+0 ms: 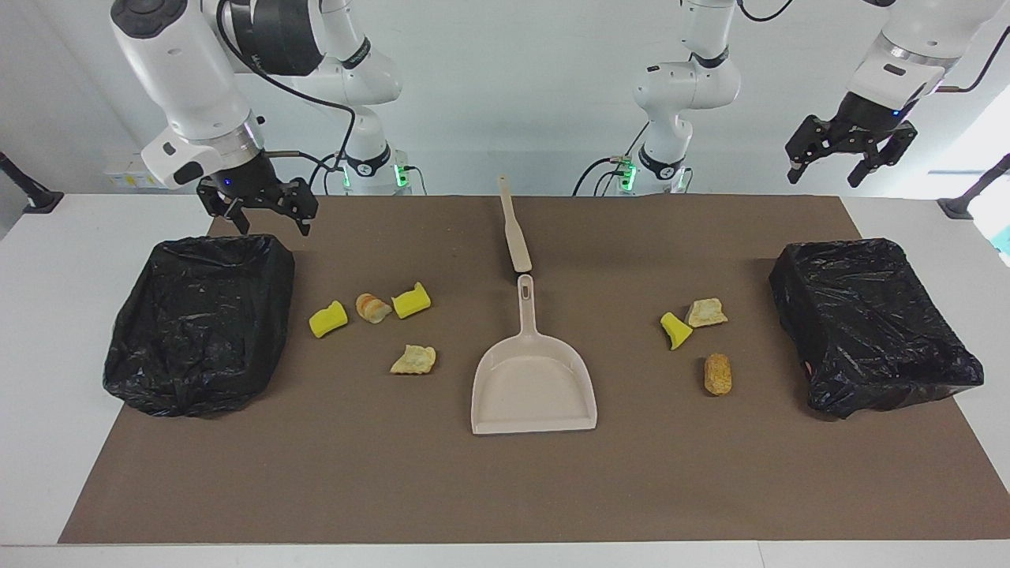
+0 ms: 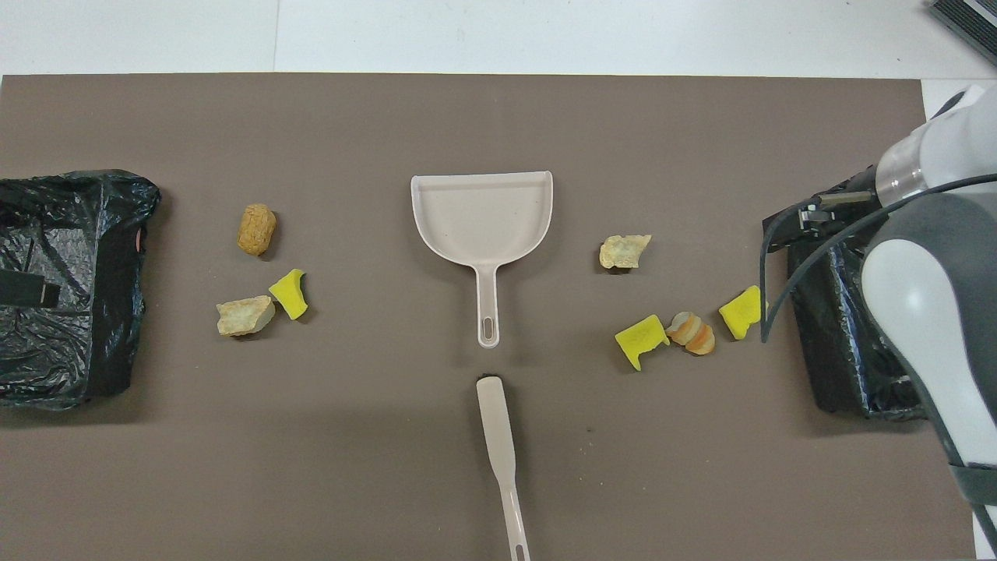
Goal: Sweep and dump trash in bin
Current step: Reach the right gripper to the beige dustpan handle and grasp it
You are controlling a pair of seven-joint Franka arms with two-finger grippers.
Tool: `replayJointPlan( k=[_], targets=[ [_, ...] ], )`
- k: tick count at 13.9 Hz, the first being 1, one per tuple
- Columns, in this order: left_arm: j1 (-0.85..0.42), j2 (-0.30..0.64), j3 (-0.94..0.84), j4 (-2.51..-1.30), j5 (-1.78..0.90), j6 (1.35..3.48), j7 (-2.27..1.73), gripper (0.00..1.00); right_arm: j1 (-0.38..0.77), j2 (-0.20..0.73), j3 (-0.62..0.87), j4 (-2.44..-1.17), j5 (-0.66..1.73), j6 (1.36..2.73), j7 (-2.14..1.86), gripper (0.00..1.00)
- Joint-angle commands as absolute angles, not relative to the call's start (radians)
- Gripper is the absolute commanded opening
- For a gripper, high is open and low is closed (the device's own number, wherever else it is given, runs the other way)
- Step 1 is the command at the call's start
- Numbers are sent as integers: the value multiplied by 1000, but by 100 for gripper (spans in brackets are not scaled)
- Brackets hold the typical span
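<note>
Several scraps of trash lie on the brown mat. Two yellow sponge pieces (image 1: 327, 319) (image 1: 411, 300), a striped roll (image 1: 372, 307) and a crusty chunk (image 1: 413, 360) lie toward the right arm's end. A yellow piece (image 1: 675, 330), a pale chunk (image 1: 706, 312) and a tan roll (image 1: 717, 373) lie toward the left arm's end. A black-bagged bin stands at each end (image 1: 272, 315) (image 1: 789, 292). My right gripper (image 1: 270, 225) hangs open and empty over the rim of its bin, on the side toward the mat's middle. My left gripper (image 1: 824, 175) waits open, high over its bin.
A beige dustpan (image 1: 533, 386) lies mid-mat with its handle pointing at the robots. In line with it, nearer to the robots, lies the beige brush handle (image 1: 514, 229). In the overhead view the right arm (image 2: 935, 273) covers much of its bin.
</note>
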State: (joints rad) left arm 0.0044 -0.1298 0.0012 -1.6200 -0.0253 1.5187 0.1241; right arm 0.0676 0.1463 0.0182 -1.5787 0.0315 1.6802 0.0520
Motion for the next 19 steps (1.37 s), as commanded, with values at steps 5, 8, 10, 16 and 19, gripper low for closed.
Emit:
replayJointPlan(
  k=[5,8,10,16,19],
  targets=[
    [-6,-164,9,-1664,-37,1540,127,100,188,238,52,-1568,71,1828,237,100],
    [-6,-167,9,-1670,-37,1540,127,100,261,267,52,-1566,71,1880,333,100],
    [-6,-170,9,-1677,-37,1540,127,100,311,299,52,-1566,64,1926,395,100],
    [-6,-178,9,-1695,-37,1540,127,100,455,445,48,-1506,6,2067,523,100],
    [-6,-179,9,-1697,-37,1540,127,100,521,532,46,-1460,-46,2115,624,100]
  ],
)
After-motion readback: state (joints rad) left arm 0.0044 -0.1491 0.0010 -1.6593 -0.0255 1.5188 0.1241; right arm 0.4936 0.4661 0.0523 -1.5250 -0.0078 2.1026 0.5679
